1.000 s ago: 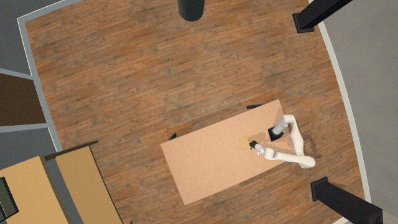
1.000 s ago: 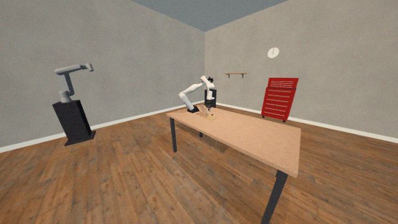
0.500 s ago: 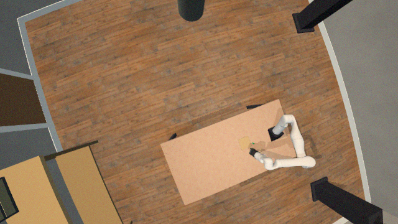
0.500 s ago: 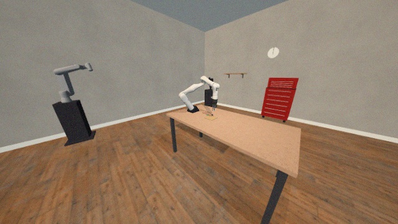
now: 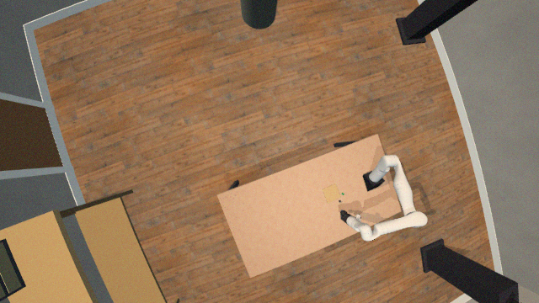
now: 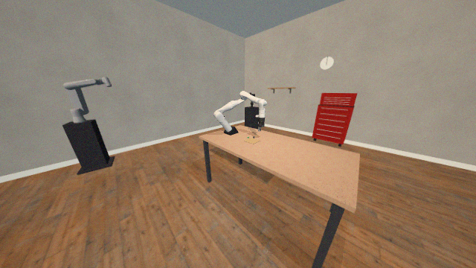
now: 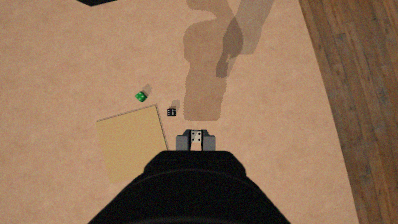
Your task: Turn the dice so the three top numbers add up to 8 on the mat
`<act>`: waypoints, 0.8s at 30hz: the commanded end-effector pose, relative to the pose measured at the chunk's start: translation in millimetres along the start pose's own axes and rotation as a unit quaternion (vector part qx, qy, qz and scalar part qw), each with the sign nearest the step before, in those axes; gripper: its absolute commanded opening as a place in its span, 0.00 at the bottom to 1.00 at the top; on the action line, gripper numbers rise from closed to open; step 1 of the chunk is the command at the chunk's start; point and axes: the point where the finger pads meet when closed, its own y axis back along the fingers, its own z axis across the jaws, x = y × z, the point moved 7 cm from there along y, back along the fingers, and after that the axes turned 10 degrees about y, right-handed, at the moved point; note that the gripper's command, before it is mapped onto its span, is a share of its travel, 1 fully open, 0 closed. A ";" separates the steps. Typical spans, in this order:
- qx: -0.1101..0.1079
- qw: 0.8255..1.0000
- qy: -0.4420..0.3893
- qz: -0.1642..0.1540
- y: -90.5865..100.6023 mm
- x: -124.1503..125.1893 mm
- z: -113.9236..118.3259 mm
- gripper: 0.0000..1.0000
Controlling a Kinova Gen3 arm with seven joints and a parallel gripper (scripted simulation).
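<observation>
The table point(image 5: 286, 227) point(image 6: 316, 164) point(image 7: 280, 130) has a pale, pinkish-tan speckled top and dark legs. It stands on a floor point(image 5: 189, 105) point(image 6: 149, 208) point(image 7: 365, 100) of brown wood planks. A thin yellowish mat point(image 5: 331, 194) point(image 6: 252, 141) point(image 7: 131, 142) lies flat on it, with nothing on the part of it that shows in the wrist view.

A green die point(image 5: 343, 194) point(image 6: 248, 138) point(image 7: 141, 96) rests on the table near one corner of the mat, and a black die point(image 5: 339, 201) point(image 6: 253, 137) point(image 7: 171, 112) lies just beside the mat's edge; both are off it. The hand point(image 5: 342, 213) point(image 6: 259, 129) point(image 7: 196, 136) is closed on a white die point(image 7: 196, 135) with dark pips, away from the mat. The shadow of the arm falls across the table.

The room has mottled grey walls point(image 6: 167, 74) with white skirting. A red tool cabinet point(image 6: 334, 120) stands by one wall, with a round clock point(image 6: 326, 62) and a small wooden shelf point(image 6: 281, 88) mounted on it. Elsewhere, another robot arm point(image 6: 79, 85) stands on a dark pedestal point(image 6: 109, 162).

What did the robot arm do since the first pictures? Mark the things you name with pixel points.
The arm point(image 5: 402, 220) point(image 6: 233, 104) point(image 7: 195, 192) swung its jaws away from the yellow mat point(image 5: 331, 193) point(image 6: 253, 141) point(image 7: 127, 140), down the top picture. They hold a white die point(image 7: 196, 136); I can't tell since when. The mat stayed put.
</observation>
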 end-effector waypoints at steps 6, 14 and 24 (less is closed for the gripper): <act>-0.001 0.999 0.047 -0.006 1.7 -0.6 12.6 0.34; 0.000 0.999 0.047 -0.011 1.5 0.2 13.0 0.34; 0.009 0.996 0.047 -0.081 -0.1 11.8 14.0 0.34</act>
